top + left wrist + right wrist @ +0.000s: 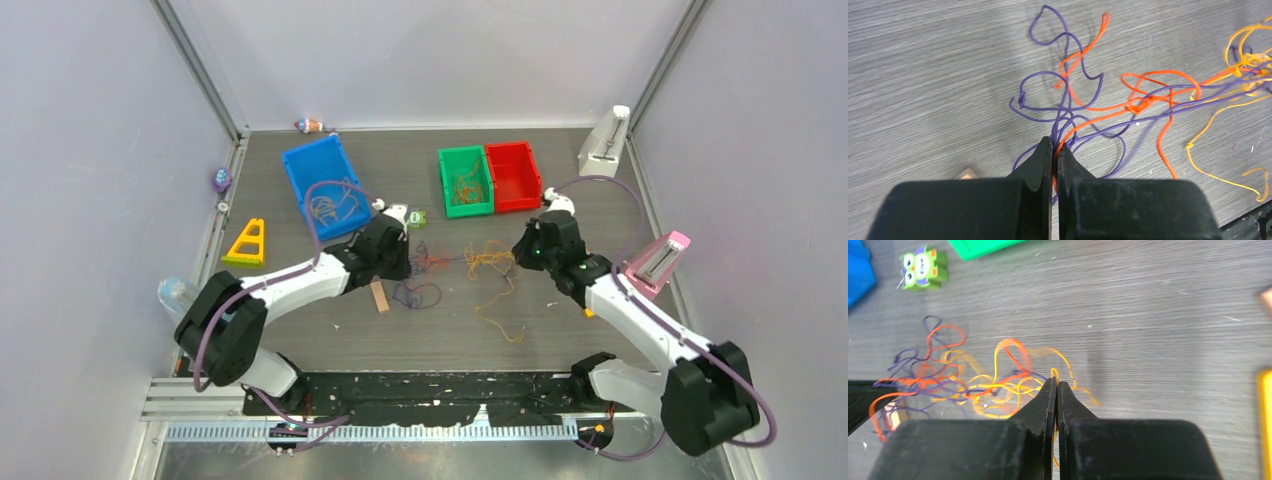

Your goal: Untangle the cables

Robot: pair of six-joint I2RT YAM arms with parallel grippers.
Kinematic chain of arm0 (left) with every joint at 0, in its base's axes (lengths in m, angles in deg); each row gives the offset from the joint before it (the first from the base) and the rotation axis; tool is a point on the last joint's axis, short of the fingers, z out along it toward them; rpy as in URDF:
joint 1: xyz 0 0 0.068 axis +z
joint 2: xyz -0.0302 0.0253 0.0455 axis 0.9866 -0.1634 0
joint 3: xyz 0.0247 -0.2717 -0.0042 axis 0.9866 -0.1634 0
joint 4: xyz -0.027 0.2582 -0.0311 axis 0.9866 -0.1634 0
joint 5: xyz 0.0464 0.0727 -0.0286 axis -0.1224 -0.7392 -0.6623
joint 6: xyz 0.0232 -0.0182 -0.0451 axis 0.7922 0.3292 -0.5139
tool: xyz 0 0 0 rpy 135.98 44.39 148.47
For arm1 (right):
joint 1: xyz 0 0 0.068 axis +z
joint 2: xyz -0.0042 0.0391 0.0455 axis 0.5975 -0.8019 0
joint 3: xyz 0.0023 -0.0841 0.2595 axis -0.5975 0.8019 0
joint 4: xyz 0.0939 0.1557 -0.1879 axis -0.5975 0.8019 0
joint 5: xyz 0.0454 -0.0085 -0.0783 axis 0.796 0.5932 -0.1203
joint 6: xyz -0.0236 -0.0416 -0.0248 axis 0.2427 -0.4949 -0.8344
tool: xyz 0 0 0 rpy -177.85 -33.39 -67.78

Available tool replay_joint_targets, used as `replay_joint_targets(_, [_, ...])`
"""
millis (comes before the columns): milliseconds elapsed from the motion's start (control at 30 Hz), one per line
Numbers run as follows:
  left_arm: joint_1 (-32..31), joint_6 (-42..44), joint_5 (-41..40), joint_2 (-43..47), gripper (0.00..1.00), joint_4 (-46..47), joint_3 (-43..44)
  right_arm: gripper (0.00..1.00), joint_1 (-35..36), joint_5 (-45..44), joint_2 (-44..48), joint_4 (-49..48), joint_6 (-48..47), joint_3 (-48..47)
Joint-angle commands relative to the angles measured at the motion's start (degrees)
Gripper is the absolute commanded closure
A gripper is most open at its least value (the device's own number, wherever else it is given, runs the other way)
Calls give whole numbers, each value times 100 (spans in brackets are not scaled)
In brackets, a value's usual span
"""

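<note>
Top external view: the cables [487, 260] lie as a loose, thread-thin tangle on the middle of the grey table [560, 330], stretched between the two grippers. Purple and orange loops sit on its left side, a yellow cluster on its right, and a yellow tail trails toward the near edge. More thin strands lie in the blue bin [300, 165] at the far left and in the green bin [447, 165] at the far middle.

The left arm reaches diagonally from its near-left base toward the centre, and the right arm mirrors it from the near right. Both wrists slant down above the tabletop.

Left wrist view: the left gripper [1054, 146] has its jaws pressed together, pinching purple strands [1064, 122] and an orange strand [1143, 102] at the tips. Right wrist view: the right gripper [1056, 385] is likewise clamped tight, on yellow strands [1003, 390] at the tangle's right edge.
</note>
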Motion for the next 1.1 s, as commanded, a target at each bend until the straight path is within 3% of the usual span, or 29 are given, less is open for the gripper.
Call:
replay_joint_targets(0, [320, 72, -373, 566, 100, 78, -322, 95, -358, -1114, 667, 681, -98, 117])
replay_joint_targets(467, [1506, -1032, -704, 2294, 100, 327, -1823, 95, -1191, -3881, 2288, 2082, 907, -165])
replay_joint_targets(533, [1791, -1206, -486, 2393, 100, 489, -2010, 95, -1200, -4122, 2463, 2184, 1072, -167])
replay_joint_targets(733, [1834, -1233, -602, 2469, 100, 366, -2057, 95, -1202, -3793, 2636, 2020, 971, -81])
replay_joint_targets(1067, [2819, -1654, -609, 3214, 100, 232, -2591, 95, -1236, -5577, 3298, 2984, 1824, -408])
